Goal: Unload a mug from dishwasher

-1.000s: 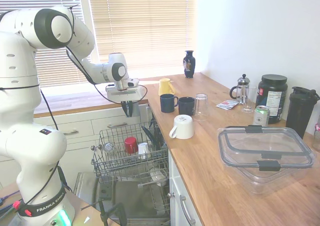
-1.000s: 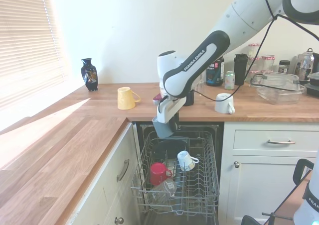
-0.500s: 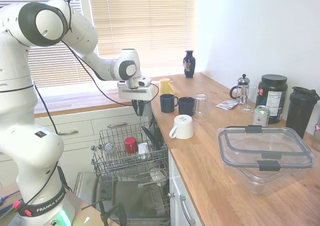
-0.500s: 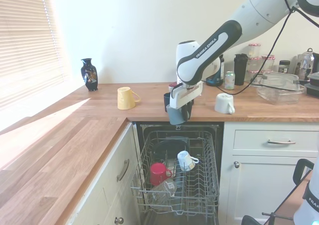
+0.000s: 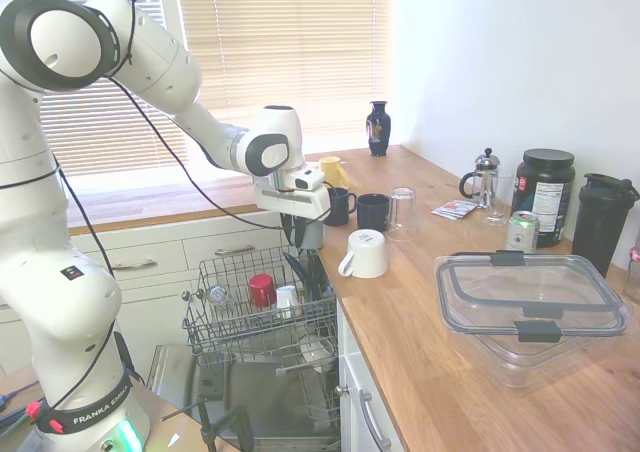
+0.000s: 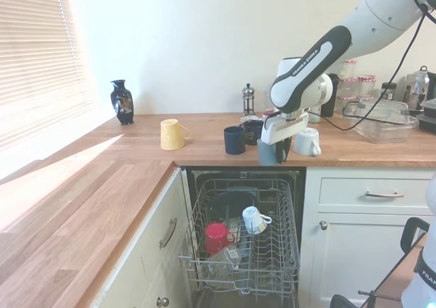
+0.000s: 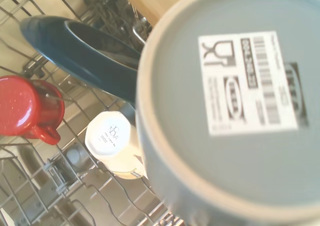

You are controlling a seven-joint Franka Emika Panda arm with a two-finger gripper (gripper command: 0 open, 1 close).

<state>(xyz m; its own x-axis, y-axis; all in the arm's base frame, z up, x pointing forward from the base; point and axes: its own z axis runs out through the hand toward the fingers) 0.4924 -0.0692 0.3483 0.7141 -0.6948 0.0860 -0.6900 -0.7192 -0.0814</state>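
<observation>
The slate grey-blue mug (image 5: 313, 235) hangs upside down over the front edge of the wooden counter, above the open dishwasher (image 5: 250, 397). My gripper (image 5: 299, 229) is shut on the mug's side. From the other side, the mug (image 6: 267, 152) sits just below the gripper (image 6: 276, 147), level with the countertop edge. In the wrist view the mug's labelled base (image 7: 235, 101) fills most of the picture. Below it the pulled-out wire rack (image 6: 283, 253) holds a red mug (image 6: 216, 237), a white mug (image 6: 254, 219) and a dark blue dish (image 7: 80, 56).
On the counter (image 5: 400, 352) stand two navy mugs (image 5: 337, 206) (image 5: 373, 211), a yellow mug (image 5: 330, 170), an upturned white mug (image 5: 365, 253), a glass (image 5: 402, 212) and a dark vase (image 5: 378, 128). A lidded plastic box (image 5: 530, 302) sits further right. White drawers flank the dishwasher.
The arm has carried the mug up from over the rack and sideways to the counter's front edge, beside the white mug. The rack's contents have not moved.
</observation>
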